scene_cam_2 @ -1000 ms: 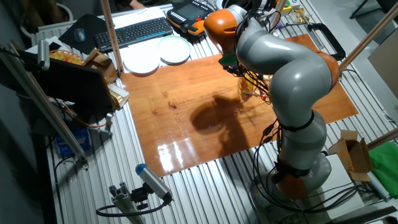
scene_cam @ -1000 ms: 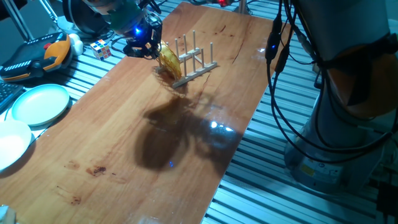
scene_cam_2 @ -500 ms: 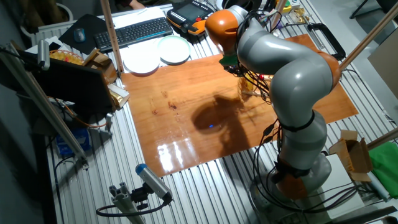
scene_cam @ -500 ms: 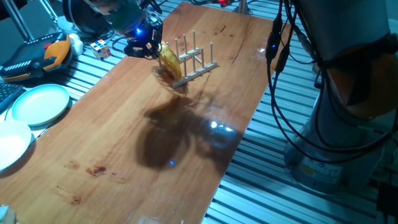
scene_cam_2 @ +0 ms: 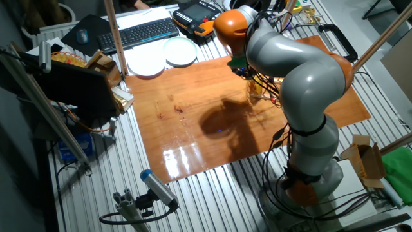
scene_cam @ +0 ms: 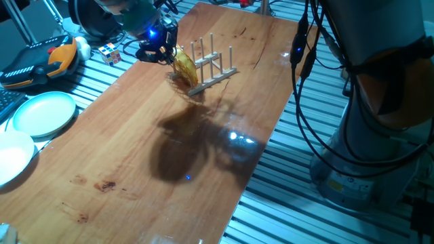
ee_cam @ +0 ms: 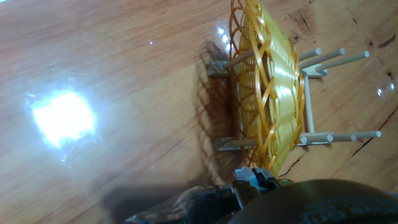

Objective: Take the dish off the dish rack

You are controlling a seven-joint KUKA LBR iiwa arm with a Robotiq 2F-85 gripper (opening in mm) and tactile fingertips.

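The yellow woven wicker dish (scene_cam: 184, 66) stands on edge between the pegs of the small wooden dish rack (scene_cam: 215, 68) at the far end of the wooden table. My gripper (scene_cam: 163, 51) sits right at the dish's left rim. In the hand view the dish (ee_cam: 264, 93) is seen edge-on in the rack (ee_cam: 329, 137), and its rim meets my gripper (ee_cam: 261, 177) at the bottom of the frame. One fingertip (ee_cam: 252, 179) shows beside the rim; the other is hidden. In the other fixed view the arm hides most of the dish (scene_cam_2: 261, 84).
A pale green plate (scene_cam: 44, 113) and a white plate (scene_cam: 12, 154) lie off the table's left side. A Rubik's cube (scene_cam: 110, 53) and an orange-black pendant (scene_cam: 41, 61) lie to the left of my gripper. Black cables (scene_cam: 302, 54) hang over the table's right edge.
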